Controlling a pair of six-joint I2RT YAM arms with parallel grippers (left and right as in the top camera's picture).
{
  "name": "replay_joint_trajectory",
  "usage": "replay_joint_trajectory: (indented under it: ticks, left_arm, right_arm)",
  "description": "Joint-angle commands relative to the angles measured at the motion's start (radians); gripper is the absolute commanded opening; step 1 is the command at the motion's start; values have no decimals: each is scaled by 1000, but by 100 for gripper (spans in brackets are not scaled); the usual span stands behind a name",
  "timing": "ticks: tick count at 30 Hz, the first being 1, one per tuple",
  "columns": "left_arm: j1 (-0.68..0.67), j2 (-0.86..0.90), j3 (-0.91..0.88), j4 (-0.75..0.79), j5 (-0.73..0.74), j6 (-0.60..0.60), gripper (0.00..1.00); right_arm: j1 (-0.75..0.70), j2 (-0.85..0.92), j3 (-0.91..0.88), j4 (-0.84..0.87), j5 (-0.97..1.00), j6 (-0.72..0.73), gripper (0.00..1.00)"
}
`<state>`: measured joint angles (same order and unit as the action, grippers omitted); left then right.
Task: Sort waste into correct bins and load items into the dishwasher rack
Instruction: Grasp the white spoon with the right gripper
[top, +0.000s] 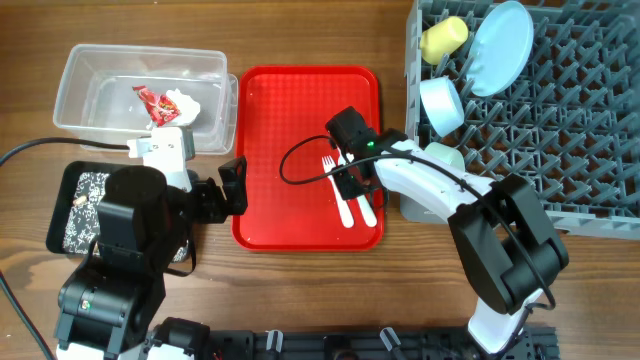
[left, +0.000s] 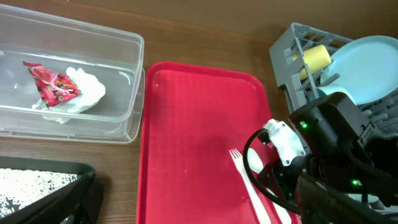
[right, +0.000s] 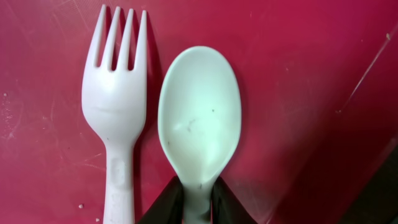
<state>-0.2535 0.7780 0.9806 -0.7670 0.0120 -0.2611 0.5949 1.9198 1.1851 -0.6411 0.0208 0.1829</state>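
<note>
On the red tray (top: 290, 130) a white fork (right: 115, 93) and a white spoon (right: 199, 118) lie side by side. My right gripper (right: 198, 186) is down on the tray, its dark fingers pressed against both sides of the spoon's neck. From overhead, the fork (top: 338, 190) and spoon (top: 362, 205) show just below the right gripper (top: 352, 180). At the tray's left edge my left gripper (top: 234, 187) hangs open, holding nothing. The red-and-white wrapper (top: 157, 103) with tissue lies in the clear tub (top: 100, 60). A speckled black-and-white mat lies in the black tray (top: 62, 215).
The grey dishwasher rack (top: 560, 150) at the right holds a pale blue plate (top: 498, 48), a yellow cup (top: 443, 38) and a bowl (top: 441, 103). A second bowl (top: 445, 158) sits at its front corner. A black cable (top: 300, 165) loops over the tray.
</note>
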Motion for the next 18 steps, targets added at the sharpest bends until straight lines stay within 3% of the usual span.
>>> replay_joint_trajectory:
  ticks: [1,10,18]
  left_arm:
    - [5,-6,-1,-2,-10,-5,100]
    - [5,-6,-1,-11,-10,-5,100]
    - [5,-6,-1,-10,-10,-5,100]
  right_arm:
    - [0,31,-16,4,5,3,12]
    - [0,31,11,-13,4,12,4]
    - [-1,8,190,-126,4,27,4]
